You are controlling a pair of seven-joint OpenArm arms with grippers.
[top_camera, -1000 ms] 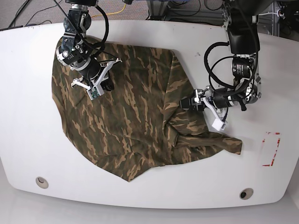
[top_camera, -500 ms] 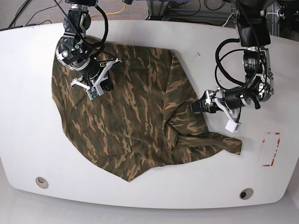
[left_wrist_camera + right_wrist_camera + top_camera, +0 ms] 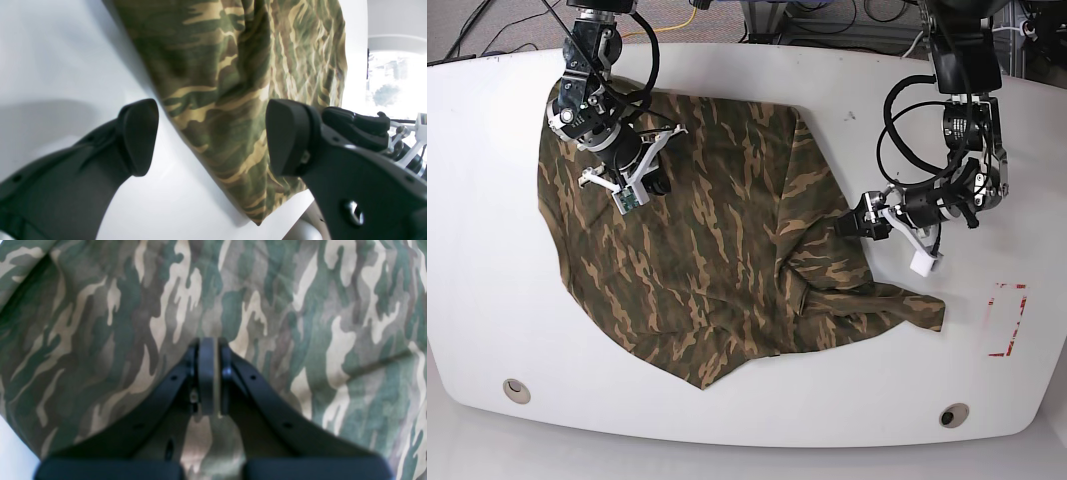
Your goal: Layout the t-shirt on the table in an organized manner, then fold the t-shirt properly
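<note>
- left claw (image 3: 210,136): jaws spread wide, nothing between the pads; one fingertip (image 3: 138,133) sits over bare white table (image 3: 50,66), the other over cloth
- directly ahead of that claw, the t-shirt (image 3: 233,83) edge runs diagonally between the two pads; cloth doesn't look gripped
- base view: left claw (image 3: 859,220) sits right at the shirt's side edge, white table on its far side
- beyond it toward the table corner: red rectangle mark (image 3: 1008,320), well apart from the claw; a round hole (image 3: 953,414) near the front edge
- right claw (image 3: 209,373): jaws pressed together, no cloth looks pinched between the pads
- camouflage fabric fills everything around that claw in its wrist view; only a sliver of table shows at the lower corner
- base view: right claw (image 3: 642,180) hovers over the shirt's upper part, near the back edge of the table
- t-shirt (image 3: 707,250) lies spread on the table between both claws, rumpled, with a folded-over flap below the left claw
- second round hole (image 3: 516,389) at the front edge, clear of the shirt
</note>
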